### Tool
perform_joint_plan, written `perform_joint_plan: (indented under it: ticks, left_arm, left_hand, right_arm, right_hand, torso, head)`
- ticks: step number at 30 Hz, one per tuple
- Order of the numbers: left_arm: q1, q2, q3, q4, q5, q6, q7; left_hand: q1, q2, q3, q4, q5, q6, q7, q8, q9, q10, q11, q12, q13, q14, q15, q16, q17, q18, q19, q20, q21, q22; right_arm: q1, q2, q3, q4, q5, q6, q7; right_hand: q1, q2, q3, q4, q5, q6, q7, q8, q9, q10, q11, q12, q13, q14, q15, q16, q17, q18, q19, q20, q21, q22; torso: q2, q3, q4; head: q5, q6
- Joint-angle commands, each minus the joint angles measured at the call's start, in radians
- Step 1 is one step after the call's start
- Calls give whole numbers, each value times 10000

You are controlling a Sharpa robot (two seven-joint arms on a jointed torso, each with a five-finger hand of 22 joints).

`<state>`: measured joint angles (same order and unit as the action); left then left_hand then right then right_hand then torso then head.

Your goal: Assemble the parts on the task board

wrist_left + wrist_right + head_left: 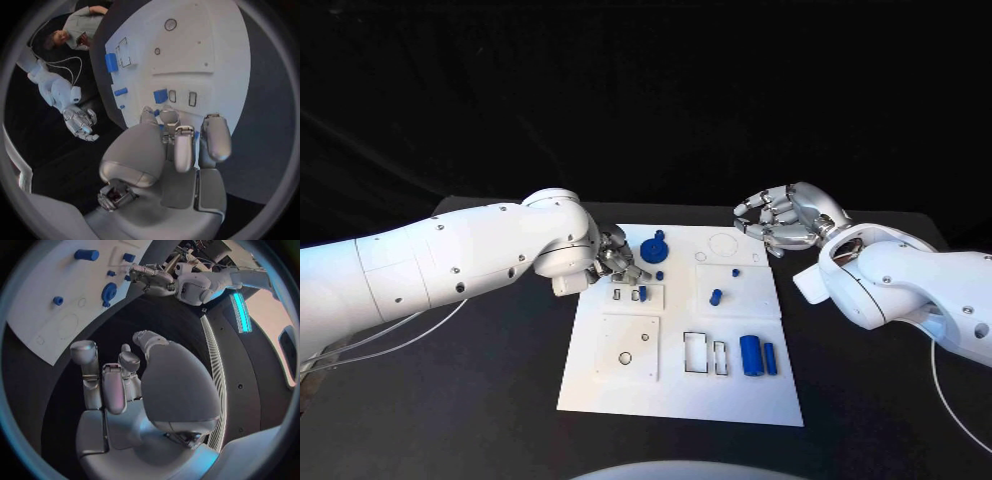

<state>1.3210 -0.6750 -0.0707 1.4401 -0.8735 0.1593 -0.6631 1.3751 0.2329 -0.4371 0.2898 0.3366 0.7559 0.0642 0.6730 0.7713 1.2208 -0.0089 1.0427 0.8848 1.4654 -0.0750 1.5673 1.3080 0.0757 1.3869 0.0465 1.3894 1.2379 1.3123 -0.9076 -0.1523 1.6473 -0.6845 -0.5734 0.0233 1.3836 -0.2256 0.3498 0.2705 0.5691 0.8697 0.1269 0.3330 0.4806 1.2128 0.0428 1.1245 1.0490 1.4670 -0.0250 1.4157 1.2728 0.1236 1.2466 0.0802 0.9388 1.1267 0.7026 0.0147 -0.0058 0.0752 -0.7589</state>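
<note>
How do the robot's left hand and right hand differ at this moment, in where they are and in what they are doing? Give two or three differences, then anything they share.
The left hand is low over the task board, at its left edge; the right hand is raised beside the board's far right corner, off it.
The left hand's fingers reach among the small blue parts; the right hand's fingers are curled in on nothing.
Both are silver, on white arms.

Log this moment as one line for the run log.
left hand: fingers at blue part, task board left edge | right hand: curled, holding nothing, off board
</note>
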Motion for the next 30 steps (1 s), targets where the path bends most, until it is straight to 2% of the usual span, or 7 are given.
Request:
perform_joint_plan:
  ticks: [1, 8, 30]
  left_arm:
    - [44, 124, -14, -77, 112, 719, -172]
    - [87, 284, -38, -206, 90, 1058, -239]
    - [98, 546, -113, -426, -51, 1443, -320]
  left_hand:
    - [-33, 83, -235, 27, -109, -130, 53, -100, -17, -7, 28, 79, 30, 1054, 106, 35, 2628, -84, 49, -1, 40, 28]
    - [-109, 135, -235, 24, -287, -153, 88, -164, -52, 57, 63, 316, 260, 1054, 141, 35, 2628, -118, 126, 30, 144, 221]
    - [-169, 157, -241, 26, -371, -140, 100, -169, -52, 63, 75, 408, 336, 1054, 154, 35, 2628, -132, 158, 44, 194, 314]
  right_arm:
    - [2, 13, -2, -2, -227, 106, -137]
    - [1, 36, -5, -23, -247, 151, -192]
    - [-1, 24, -9, -27, -287, 197, -253]
  right_hand:
    - [-36, -85, 64, -2, 43, -81, -19, 45, 16, 50, -29, -24, 4, 175, -53, -33, 3, 159, 73, -26, -17, 14]
    - [-58, -93, 95, -1, 50, -98, -19, 61, 28, 63, -29, -17, 1, 178, -53, -36, 1, 157, 85, -27, -12, 18]
    - [-81, -112, 132, -6, 67, -115, -20, 82, 44, 60, -29, -28, -22, 177, -54, -49, -14, 160, 82, -28, -37, 2]
  torso:
    - [1, -1, 1]
    - [5, -4, -7]
    - [14, -6, -3]
  head:
    - [12, -25]
    - [20, -64]
    - [-8, -168]
